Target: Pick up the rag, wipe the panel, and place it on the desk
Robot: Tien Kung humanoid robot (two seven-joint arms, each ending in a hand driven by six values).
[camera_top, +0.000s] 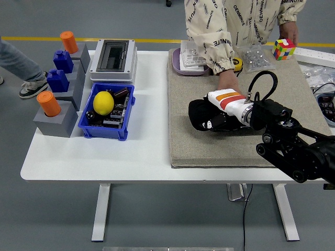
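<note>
At the far left of the white table [146, 151] we saw grey stepped blocks [56, 117] carrying two orange cylinders [48, 103] and two blue blocks [57, 81]. Just right of them sat a blue plastic bin [106, 112] holding a yellow lemon-shaped object [103, 102] and dark parts, with a white and grey electrical box [113, 60] on its far side.

The right half of the table was covered by a beige felt mat [209, 141]. On the mat lay the black rag [205, 115], a dark, bunched cloth. It was pressed under the robot's right hand [220, 107], which wore a white cover with orange and red stripes. The hand's fingers were wrapped into the cloth, gripping the rag. The flat black panel [238, 127] showed only as a dark strip beneath the rag and hand, mostly hidden by them. The black right arm [293, 149] reached in from the lower right, with a looped black cable above the wrist.

At the far side stood a person in a cream printed jacket [230, 21]. One of the person's hands [228, 82] rested on the mat just beyond the robot's hand, touching or nearly touching the panel's far edge; we could not tell which. Beside that hand, on the far part of the mat, sat a purple tray with white parts [187, 57], a clear bag of small metal pieces [255, 56] and a multicoloured puzzle cube [283, 48] near the person's other hand.
</note>
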